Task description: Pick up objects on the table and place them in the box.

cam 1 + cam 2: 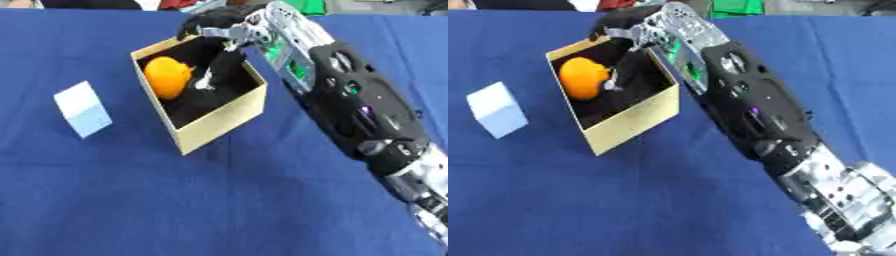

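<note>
A tan cardboard box with a dark inside stands askew on the blue table. An orange round fruit lies inside it against the left wall. My right arm reaches in from the lower right, and my right hand hangs over the box's far corner. Its fingers point down into the box just right of the fruit and are not curled round it; the hand is open. A white and pale blue cube sits on the cloth left of the box. My left hand does not show.
The blue cloth covers the whole table. My right forearm lies across the space right of the box. Green and dark things show past the far edge.
</note>
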`<state>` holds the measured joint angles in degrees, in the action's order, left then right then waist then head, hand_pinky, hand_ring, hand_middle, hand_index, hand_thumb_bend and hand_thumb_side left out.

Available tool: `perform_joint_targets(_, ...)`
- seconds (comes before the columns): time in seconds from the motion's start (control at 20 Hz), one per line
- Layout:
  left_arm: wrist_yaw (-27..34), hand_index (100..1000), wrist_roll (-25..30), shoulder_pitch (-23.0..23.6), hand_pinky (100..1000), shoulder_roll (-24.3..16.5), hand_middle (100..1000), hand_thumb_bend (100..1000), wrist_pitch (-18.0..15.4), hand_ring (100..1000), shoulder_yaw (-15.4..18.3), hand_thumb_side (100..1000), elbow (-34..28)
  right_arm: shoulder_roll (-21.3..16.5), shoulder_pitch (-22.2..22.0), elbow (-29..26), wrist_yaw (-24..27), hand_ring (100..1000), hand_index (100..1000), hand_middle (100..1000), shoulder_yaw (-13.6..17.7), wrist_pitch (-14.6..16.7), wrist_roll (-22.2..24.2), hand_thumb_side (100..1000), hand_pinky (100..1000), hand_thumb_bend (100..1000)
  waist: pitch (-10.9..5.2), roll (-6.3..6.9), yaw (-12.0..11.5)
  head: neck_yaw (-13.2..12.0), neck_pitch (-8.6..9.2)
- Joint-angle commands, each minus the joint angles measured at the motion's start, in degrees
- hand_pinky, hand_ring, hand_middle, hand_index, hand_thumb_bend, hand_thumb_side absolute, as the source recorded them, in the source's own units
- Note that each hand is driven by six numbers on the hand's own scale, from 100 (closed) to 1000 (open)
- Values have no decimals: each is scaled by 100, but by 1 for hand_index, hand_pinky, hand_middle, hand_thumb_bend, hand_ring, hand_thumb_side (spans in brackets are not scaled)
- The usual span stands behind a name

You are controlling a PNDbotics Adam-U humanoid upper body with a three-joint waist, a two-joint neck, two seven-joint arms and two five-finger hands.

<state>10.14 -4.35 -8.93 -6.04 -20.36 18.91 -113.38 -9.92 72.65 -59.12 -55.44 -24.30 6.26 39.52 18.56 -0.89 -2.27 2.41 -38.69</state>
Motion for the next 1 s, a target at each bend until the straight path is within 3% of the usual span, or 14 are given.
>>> perform_joint_targets(0.05, 3, 736, 14, -43, 724, -75, 524, 296, 4, 549, -20, 962, -121, -30, 184, -15, -158, 1000, 1000, 1000, 97, 76, -6, 501, 970, 406, -134, 24, -1, -4, 73)
perform_joint_targets(0.35, -1, 736, 21, -37, 724, -68, 524, 295, 11, 548, -19, 963, -121, -142, 179, -173, -254, 1000, 1000, 1000, 207, 18, -156, 452, 966, 404, -126, 31, 21, -13, 69)
perform_joint_targets(1.0, -24, 736, 16, -13, 725, -67, 524, 292, 2, 548, -7, 961, -121, -616, 33, -918, -356, 1000, 1000, 1000, 557, -426, -458, 293, 960, 421, -116, 63, 70, -46, 104)
